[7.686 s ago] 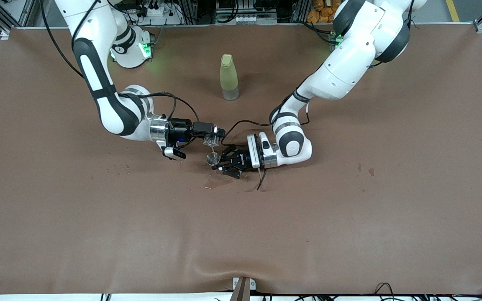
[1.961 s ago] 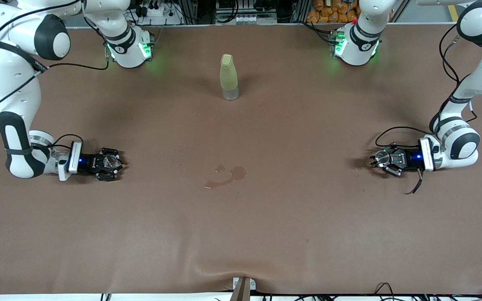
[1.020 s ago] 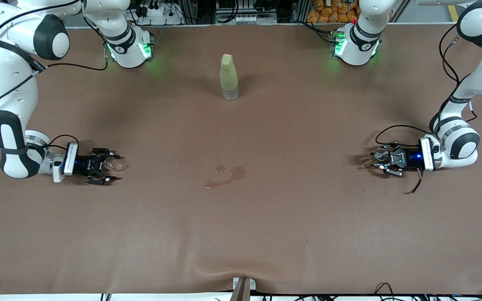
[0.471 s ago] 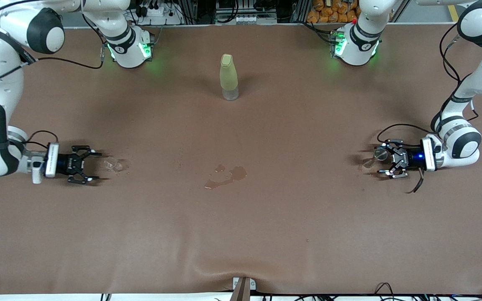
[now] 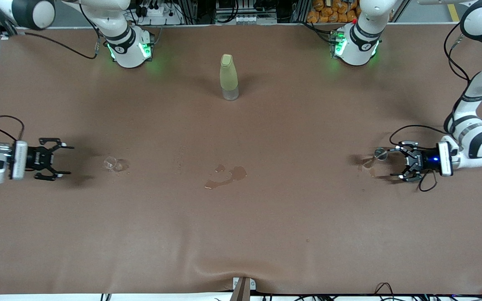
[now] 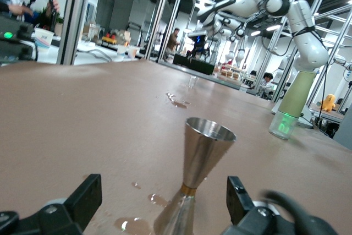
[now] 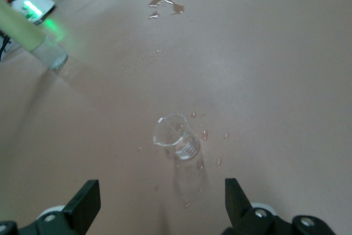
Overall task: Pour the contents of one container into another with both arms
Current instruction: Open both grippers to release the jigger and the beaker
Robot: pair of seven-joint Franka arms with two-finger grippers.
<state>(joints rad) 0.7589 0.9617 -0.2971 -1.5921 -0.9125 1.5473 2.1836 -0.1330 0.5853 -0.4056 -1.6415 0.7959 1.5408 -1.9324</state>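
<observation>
A small clear glass beaker [image 5: 111, 163] [image 7: 177, 137] stands upright toward the right arm's end of the table, with droplets around it. My right gripper [image 5: 67, 159] [image 7: 160, 193] is open and well clear of it, with nothing between its fingers. Toward the left arm's end, a metal hourglass-shaped jigger [image 5: 378, 155] [image 6: 199, 164] stands upright among small wet spots. My left gripper [image 5: 399, 162] [image 6: 163, 192] is open just beside it. Its fingers [image 6: 82, 199] stand wide open, with the jigger just beyond their tips.
A tall yellow-green bottle [image 5: 229, 77] [image 6: 291, 98] [image 7: 33, 36] stands mid-table nearer the robots' bases. A puddle [image 5: 225, 176] [image 7: 163, 4] lies on the brown mat [image 5: 241, 234] between the two containers.
Both grippers have drawn back from their containers toward their own table ends. The left one opened off the jigger, and the right one pulled well away from the beaker.
</observation>
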